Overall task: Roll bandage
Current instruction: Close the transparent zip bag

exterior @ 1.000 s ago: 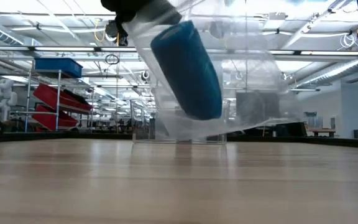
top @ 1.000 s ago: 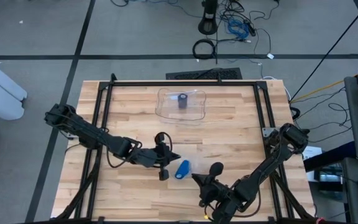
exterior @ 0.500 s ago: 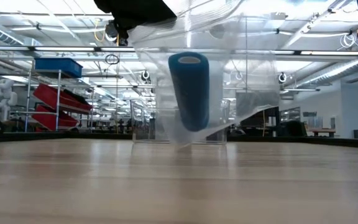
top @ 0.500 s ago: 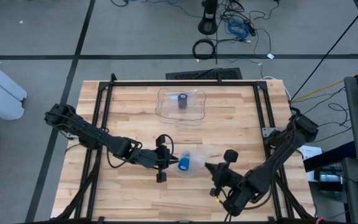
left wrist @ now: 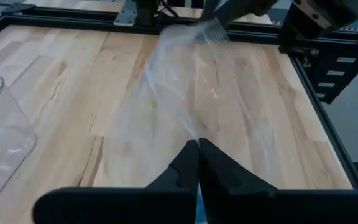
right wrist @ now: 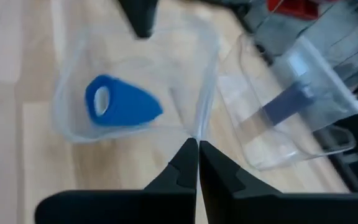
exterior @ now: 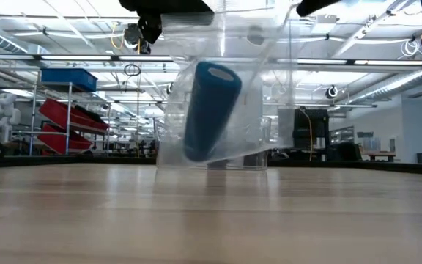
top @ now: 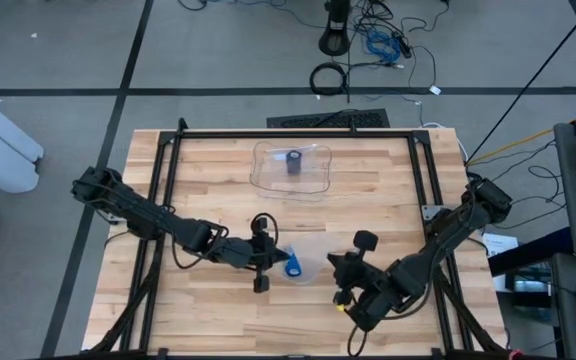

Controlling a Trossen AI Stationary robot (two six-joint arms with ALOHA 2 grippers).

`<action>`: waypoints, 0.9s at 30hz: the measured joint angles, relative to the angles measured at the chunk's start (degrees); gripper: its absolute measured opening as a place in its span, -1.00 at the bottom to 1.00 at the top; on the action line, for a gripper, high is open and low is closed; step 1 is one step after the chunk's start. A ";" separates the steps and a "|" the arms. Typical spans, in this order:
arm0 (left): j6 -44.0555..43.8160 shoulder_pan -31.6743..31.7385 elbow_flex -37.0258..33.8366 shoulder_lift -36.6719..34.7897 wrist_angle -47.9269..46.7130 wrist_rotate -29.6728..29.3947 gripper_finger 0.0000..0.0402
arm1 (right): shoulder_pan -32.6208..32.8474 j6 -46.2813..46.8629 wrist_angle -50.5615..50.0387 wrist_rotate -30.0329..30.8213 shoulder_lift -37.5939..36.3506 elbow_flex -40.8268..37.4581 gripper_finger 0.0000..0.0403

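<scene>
A clear plastic bag (top: pixel 310 262) with a blue bandage roll (top: pixel 293 265) inside hangs between my two grippers over the table's near middle. My left gripper (top: pixel 275 257) is shut on the bag's left side, and my right gripper (top: pixel 332 265) is shut on its right side. In the low view the bag (exterior: pixel 269 110) and the tilted roll (exterior: pixel 209 110) hang clear of the tabletop. The right wrist view looks down into the bag at the roll (right wrist: pixel 120 109). My left gripper pinches the clear film of the bag's upper edge (left wrist: pixel 194 127) between its two shut fingers, coming level from the table's left. The bag hangs below, clear of the table. My right gripper pinches the opposite upper edge (right wrist: pixel 197 124) between its shut fingers, coming from the table's right. The film between the two holds is spread open.
A clear plastic tray (top: pixel 268 172) with a dark roll (top: pixel 295 162) standing in it sits at the table's far middle; it also shows behind the bag in the low view (exterior: pixel 168 150). A black metal frame (top: pixel 418 180) runs around the tabletop.
My right gripper has gone toward the table's right and far side, away from the left gripper, and the bag has spread open between the two. The blue roll has swung inside the bag, from tilted one way through upright to tilted the other way.
</scene>
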 joint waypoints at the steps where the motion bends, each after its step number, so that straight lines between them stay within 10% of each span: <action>1: -0.07 0.04 0.00 0.00 -0.24 0.00 -0.97 | -0.06 -0.46 -0.04 -1.24 0.06 0.00 -0.99; 12: -1.51 -0.01 0.00 0.00 -0.96 0.00 -0.99 | 0.75 -6.13 3.33 -9.26 3.23 -2.36 -0.37; 21: -1.55 0.08 0.00 0.00 -2.19 1.36 -1.00 | -0.70 -13.97 6.93 -1.15 7.27 -2.45 0.39; 27: -1.55 0.10 0.00 0.00 -2.56 1.07 -1.00 | -1.52 -17.94 18.55 -3.82 7.05 -2.43 0.51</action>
